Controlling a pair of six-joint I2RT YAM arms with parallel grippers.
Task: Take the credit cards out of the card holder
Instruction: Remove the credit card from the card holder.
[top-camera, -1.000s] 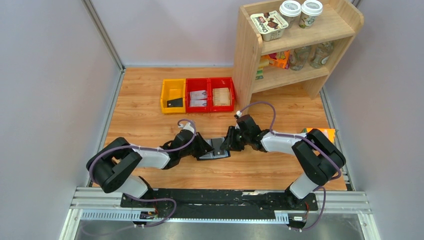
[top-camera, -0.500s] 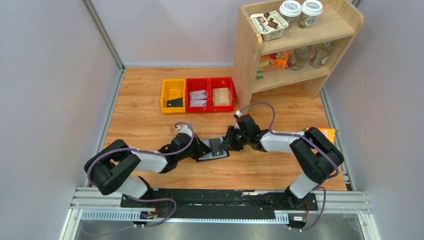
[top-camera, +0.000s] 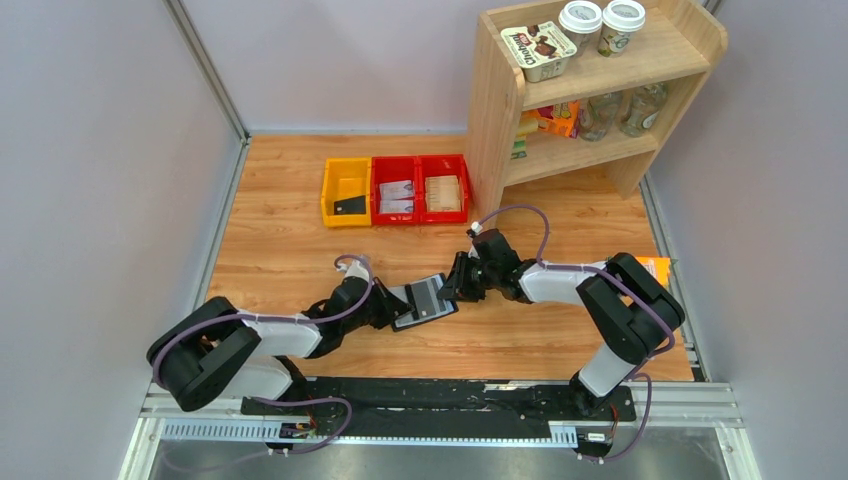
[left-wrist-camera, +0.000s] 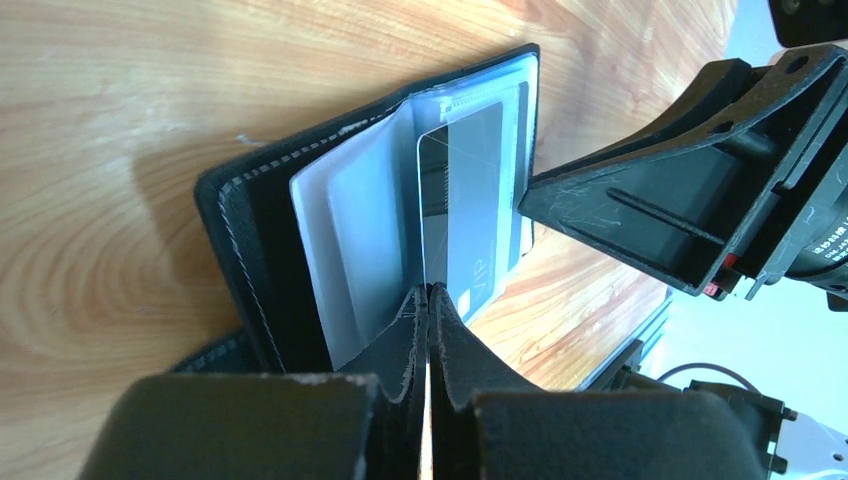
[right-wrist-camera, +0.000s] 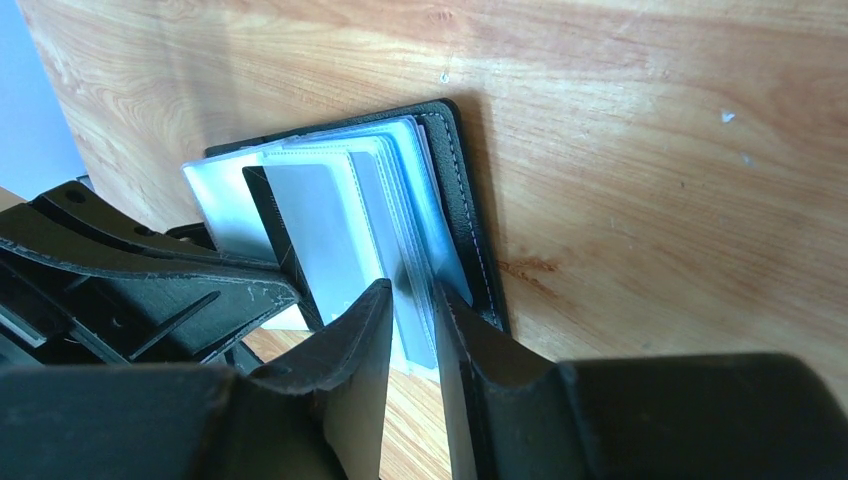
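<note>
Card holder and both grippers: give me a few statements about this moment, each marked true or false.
1. The card holder is open, between the two grippers. True.
2. The left gripper is open and clear of any card. False: it is shut on a credit card sticking out of the holder.
3. The right gripper has an edge of the card holder between its fingers. True.
4. The yellow bin holds nothing. False: a black card lies in it.
</note>
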